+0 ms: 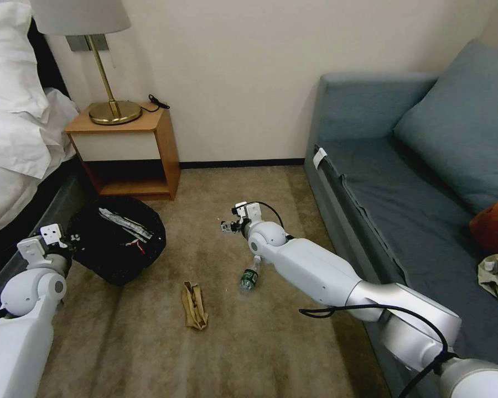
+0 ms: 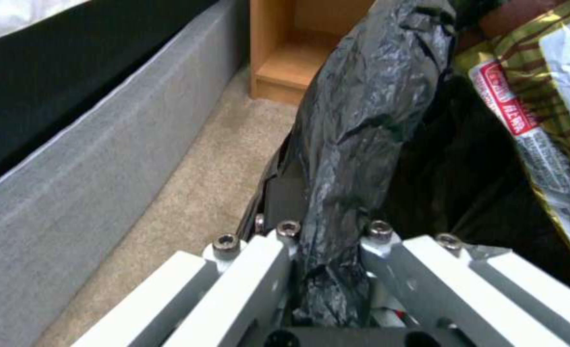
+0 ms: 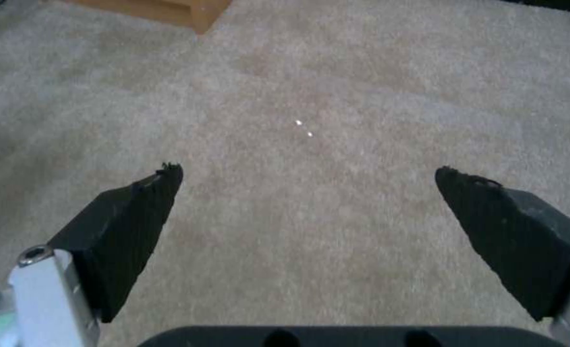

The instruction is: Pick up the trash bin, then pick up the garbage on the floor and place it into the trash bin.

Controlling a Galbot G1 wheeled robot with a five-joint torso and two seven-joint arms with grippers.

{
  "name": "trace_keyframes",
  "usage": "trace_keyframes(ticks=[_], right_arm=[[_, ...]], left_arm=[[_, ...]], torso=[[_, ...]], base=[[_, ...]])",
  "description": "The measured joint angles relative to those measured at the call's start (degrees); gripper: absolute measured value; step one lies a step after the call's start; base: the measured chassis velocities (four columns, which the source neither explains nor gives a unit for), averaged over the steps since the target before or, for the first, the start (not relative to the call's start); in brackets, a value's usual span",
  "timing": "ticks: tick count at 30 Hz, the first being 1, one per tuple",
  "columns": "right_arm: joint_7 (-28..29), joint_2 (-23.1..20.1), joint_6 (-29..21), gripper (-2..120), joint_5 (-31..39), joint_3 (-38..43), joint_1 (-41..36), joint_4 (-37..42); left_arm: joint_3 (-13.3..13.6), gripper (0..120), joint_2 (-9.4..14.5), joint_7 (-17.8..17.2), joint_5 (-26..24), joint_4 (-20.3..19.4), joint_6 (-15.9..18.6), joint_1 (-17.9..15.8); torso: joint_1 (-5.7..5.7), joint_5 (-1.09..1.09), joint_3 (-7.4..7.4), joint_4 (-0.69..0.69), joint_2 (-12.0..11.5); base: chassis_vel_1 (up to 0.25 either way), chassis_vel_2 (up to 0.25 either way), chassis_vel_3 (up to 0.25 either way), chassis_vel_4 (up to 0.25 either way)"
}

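Observation:
The trash bin (image 1: 116, 246), lined with a crinkled black bag, is at the left over the carpet. My left gripper (image 1: 67, 241) is shut on its near rim, and the left wrist view shows the black bag rim (image 2: 356, 125) pinched in the left gripper (image 2: 329, 236). Two wrappers (image 1: 128, 225) lie inside the bin, with the red-and-white wrapper (image 2: 523, 125) close by. Of the garbage, a small clear bottle (image 1: 250, 276) and a crumpled tan paper bag (image 1: 195, 305) lie on the floor. My right gripper (image 1: 227, 226) hovers open over bare carpet beyond the bottle, its black fingers (image 3: 130, 226) spread wide around the right gripper (image 3: 307, 176) centre.
A wooden nightstand (image 1: 133, 149) with a brass lamp (image 1: 113, 108) stands against the wall behind the bin. The bed (image 1: 16, 121) borders the left side and a blue-grey sofa (image 1: 393, 188) the right. Open carpet (image 1: 260, 342) lies between them.

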Motion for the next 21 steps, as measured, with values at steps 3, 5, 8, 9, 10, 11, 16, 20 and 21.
trace_keyframes(ticks=[3,5,8,9,10,11,16,20,21], right_arm=[[0.0,0.01,0.01,100,-0.02,-0.03,-0.03,0.0],[0.0,0.02,0.01,100,-0.02,-0.04,-0.03,-0.01],[0.0,0.05,0.02,100,-0.03,-0.12,-0.03,-0.11],[0.0,0.05,0.02,100,-0.03,-0.12,-0.03,-0.11],[0.0,0.05,0.02,100,-0.03,-0.16,-0.03,-0.12],[0.0,0.06,0.02,100,-0.03,-0.2,-0.03,-0.12],[0.0,0.1,0.03,100,-0.04,-0.37,-0.1,-0.16],[0.0,0.12,0.04,100,-0.06,-0.57,-0.28,-0.18],[0.0,0.13,0.04,100,-0.06,-0.6,-0.3,-0.19]], left_arm=[[0.02,2,0.0,0.01,0.01,0.0,0.0,0.0],[0.04,2,0.0,0.02,0.02,-0.01,-0.01,-0.01],[0.17,2,0.03,0.06,0.13,-0.04,-0.02,-0.03],[0.19,2,0.03,0.07,0.17,-0.04,-0.02,-0.04],[0.22,2,0.05,0.1,0.22,-0.05,-0.02,-0.05],[0.24,2,0.05,0.13,0.23,-0.06,-0.02,-0.05],[0.36,2,0.04,0.17,0.35,-0.18,-0.04,-0.03],[0.46,2,-0.02,0.19,0.47,-0.25,-0.05,0.04],[0.47,2,-0.05,0.2,0.5,-0.3,-0.05,0.06]], torso=[[0.0,0.0,0.0,0.01,0.0],[0.0,0.0,0.0,0.01,0.0],[0.0,0.0,0.0,0.01,0.0],[0.0,0.0,0.0,0.01,0.0],[0.0,0.0,0.0,0.01,0.0],[0.0,0.0,0.0,0.0,0.0],[0.0,0.0,0.0,0.0,0.0],[0.0,0.0,0.0,-0.01,0.0],[0.0,0.0,0.0,-0.01,0.0]], base=[[-0.076,0.084,0.081,-0.074],[-0.069,0.079,0.073,-0.096],[-0.071,0.074,0.075,-0.093],[-0.107,0.072,0.083,-0.079],[-0.093,0.072,0.101,-0.079],[-0.093,0.072,0.078,-0.077],[-0.091,0.063,0.089,-0.086],[-0.079,0.065,0.082,-0.081],[-0.073,0.088,0.071,-0.085]])
